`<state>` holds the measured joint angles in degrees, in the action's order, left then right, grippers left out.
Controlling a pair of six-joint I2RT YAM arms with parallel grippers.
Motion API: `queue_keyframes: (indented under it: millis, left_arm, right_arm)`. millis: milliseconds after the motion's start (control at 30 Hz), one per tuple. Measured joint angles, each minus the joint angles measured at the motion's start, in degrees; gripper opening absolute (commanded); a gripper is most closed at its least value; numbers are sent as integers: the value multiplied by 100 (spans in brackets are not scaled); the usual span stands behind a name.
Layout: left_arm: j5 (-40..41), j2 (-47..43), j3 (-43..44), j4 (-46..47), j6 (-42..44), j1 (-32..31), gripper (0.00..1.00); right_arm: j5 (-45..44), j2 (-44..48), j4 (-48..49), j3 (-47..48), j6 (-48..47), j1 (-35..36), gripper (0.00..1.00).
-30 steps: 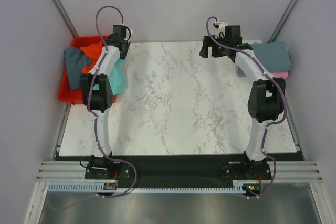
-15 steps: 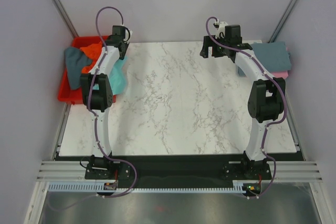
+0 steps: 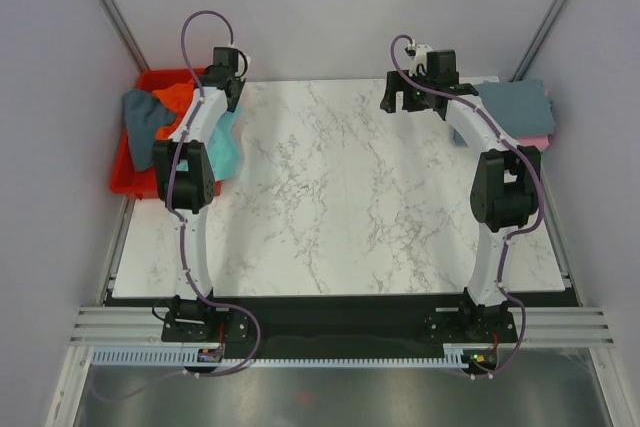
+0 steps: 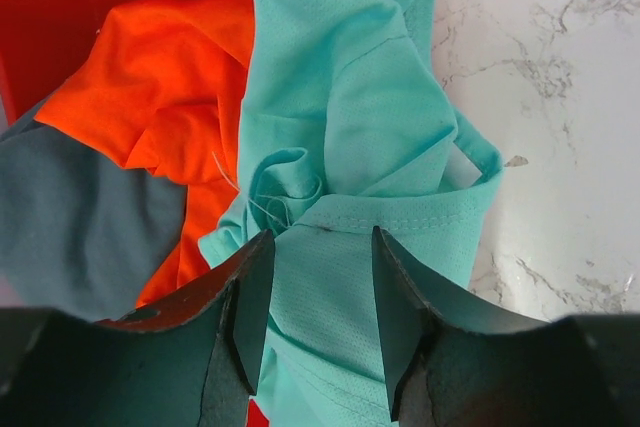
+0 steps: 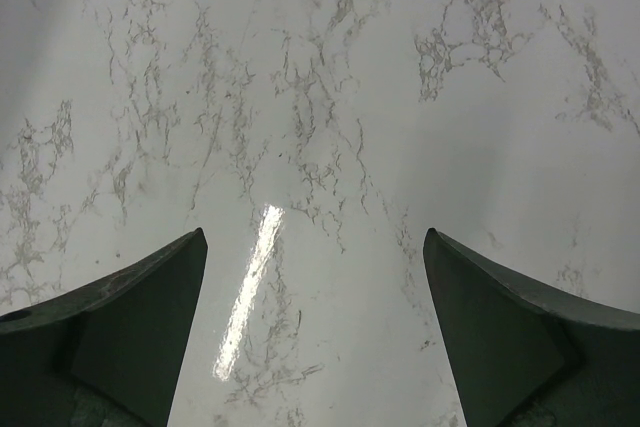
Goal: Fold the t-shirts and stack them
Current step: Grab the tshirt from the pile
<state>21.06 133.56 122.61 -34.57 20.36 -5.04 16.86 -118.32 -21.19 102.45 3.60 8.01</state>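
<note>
A teal t-shirt (image 4: 350, 97) spills from the red bin (image 3: 128, 172) onto the marble table (image 3: 340, 207), beside an orange shirt (image 4: 170, 87) and a grey-blue shirt (image 4: 70, 217). My left gripper (image 4: 320, 237) is low over the teal shirt, jaws open, with teal fabric lying between the fingers (image 4: 250, 297); in the top view the left gripper (image 3: 230, 97) is at the table's back left. My right gripper (image 5: 313, 237) is open and empty above bare marble, at the back right in the top view (image 3: 400, 97). A folded stack (image 3: 515, 107) lies at the far right.
The stack has grey-blue shirts on a pink one (image 3: 537, 139). The red bin sits on the table's left edge by the wall. Grey walls close in both sides and the back.
My right gripper has shifted slightly down. The left arm has hardly moved.
</note>
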Motion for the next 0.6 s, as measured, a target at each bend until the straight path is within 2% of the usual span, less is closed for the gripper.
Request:
queue_keyframes:
  millis: [233,467,533,567,600]
  left_arm:
    - [131,0,0,44,17,70,50]
    - [118,-157,-387,31,17,197,40]
    - [79,-249,-566,11,13,234,24]
    - [63,-278,-603,-11,11,247,6]
    - [20,-302,-629,-35,2,267,2]
  right_arm:
    - [-2,-2,-2,0,-2,0,98]
    - [-22,-2,-2,0,-42,0,98]
    - [-22,-2,-4,0,-42,0,98]
    - [-22,-2,-4,0,-44,0,98]
    - [-22,-2,-2,0,-42,0,98]
